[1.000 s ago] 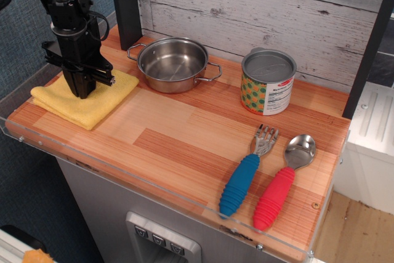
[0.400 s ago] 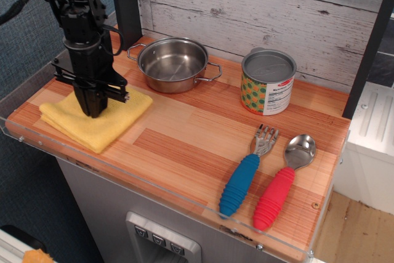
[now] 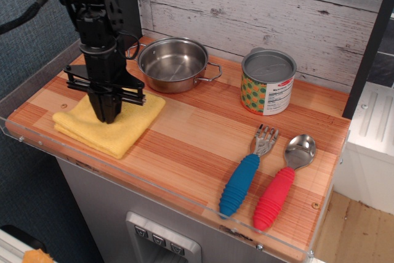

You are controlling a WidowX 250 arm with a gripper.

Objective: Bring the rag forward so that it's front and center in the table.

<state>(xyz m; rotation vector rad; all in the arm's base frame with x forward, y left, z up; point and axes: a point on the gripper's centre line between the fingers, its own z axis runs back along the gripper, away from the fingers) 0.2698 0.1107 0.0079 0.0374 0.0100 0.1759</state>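
The yellow folded rag [image 3: 114, 129] lies flat on the left part of the wooden table [image 3: 197, 146], near the front rim. My black gripper [image 3: 108, 116] points straight down onto the middle of the rag, its fingers close together and pressed into the cloth. The fingertips hide the cloth under them, so I cannot tell whether they pinch a fold or only press on it. The rag's right corner lies just in front of the steel pan.
A steel pan [image 3: 172, 64] stands behind the rag. A tin can [image 3: 267, 82] stands at the back right. A blue-handled fork [image 3: 246, 170] and a red-handled spoon [image 3: 283, 183] lie at the front right. A clear acrylic rim [image 3: 37, 143] edges the table.
The gripper has moved to the right and a little forward, and the rag has slid with it along the table, from the left edge toward the middle.
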